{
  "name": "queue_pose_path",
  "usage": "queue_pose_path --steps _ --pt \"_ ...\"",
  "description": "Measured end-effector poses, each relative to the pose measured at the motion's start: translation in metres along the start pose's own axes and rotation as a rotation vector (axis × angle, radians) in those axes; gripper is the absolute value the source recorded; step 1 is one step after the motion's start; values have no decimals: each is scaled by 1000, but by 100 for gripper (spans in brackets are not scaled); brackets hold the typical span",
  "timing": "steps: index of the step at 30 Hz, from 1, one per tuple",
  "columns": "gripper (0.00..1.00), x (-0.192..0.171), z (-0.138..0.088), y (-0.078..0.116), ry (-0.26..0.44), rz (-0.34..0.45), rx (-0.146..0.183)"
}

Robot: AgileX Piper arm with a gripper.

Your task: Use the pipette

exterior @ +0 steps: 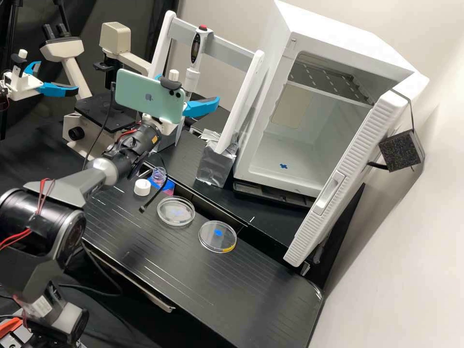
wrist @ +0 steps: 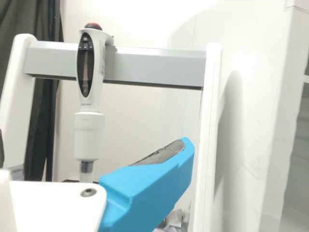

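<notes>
Pipette: upright on the crossbar, top centre of the frame
Hand: open, near the pipette, upper left of centre
Dishes: two on the tabletop, mid-frame

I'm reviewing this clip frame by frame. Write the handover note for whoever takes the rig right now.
Gripper: open and empty, up by the rack's grey crossbar.
Pipette: hanging upright from the crossbar, red button up.
On the bench: two clear Petri dishes side by side, a white cap beside a small clear bottle.
Done: cap off the bottle, it seems; pipette not yet gripped.
Left: probably grip the pipette, then use it.
</notes>
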Motion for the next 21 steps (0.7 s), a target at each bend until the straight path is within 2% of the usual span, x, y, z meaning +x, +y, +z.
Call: queue_pose_path --steps 4,13,21 --pt "100 16 -10 -1 -7 -23 -36" --pt "100 40 -26 -3 -11 -39 -86" --pt "100 56 -25 -10 -41 -77 -87"
